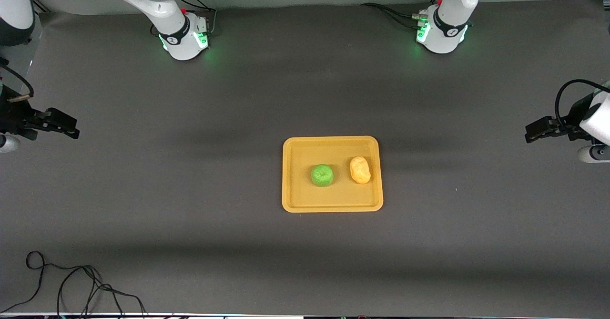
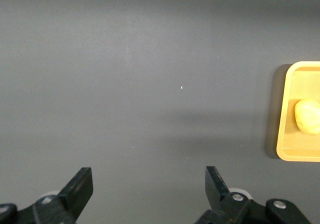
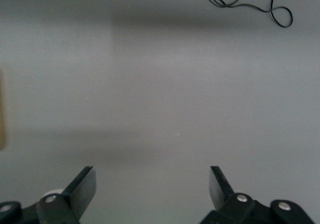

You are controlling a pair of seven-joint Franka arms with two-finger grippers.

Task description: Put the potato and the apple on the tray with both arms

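My left fingers (image 2: 147,194) released, spread wide, nothing between them; they hang over bare table (image 1: 190,242) at the left arm's end, pointing straight down. My right fingers (image 3: 150,191) likewise spread and empty, over bare table at the right arm's end. Left arm waits; right arm is moving.

Tray (image 1: 295,200) lies flat mid-table, well apart from both sets of fingers. Apple (image 1: 322,175) on tray, near its centre. Potato (image 1: 360,169) on tray at apple's 3 o'clock, close by, not touching. Loose black cable (image 1: 71,285) lies on the table at tray's 8 o'clock, nearest the front camera.
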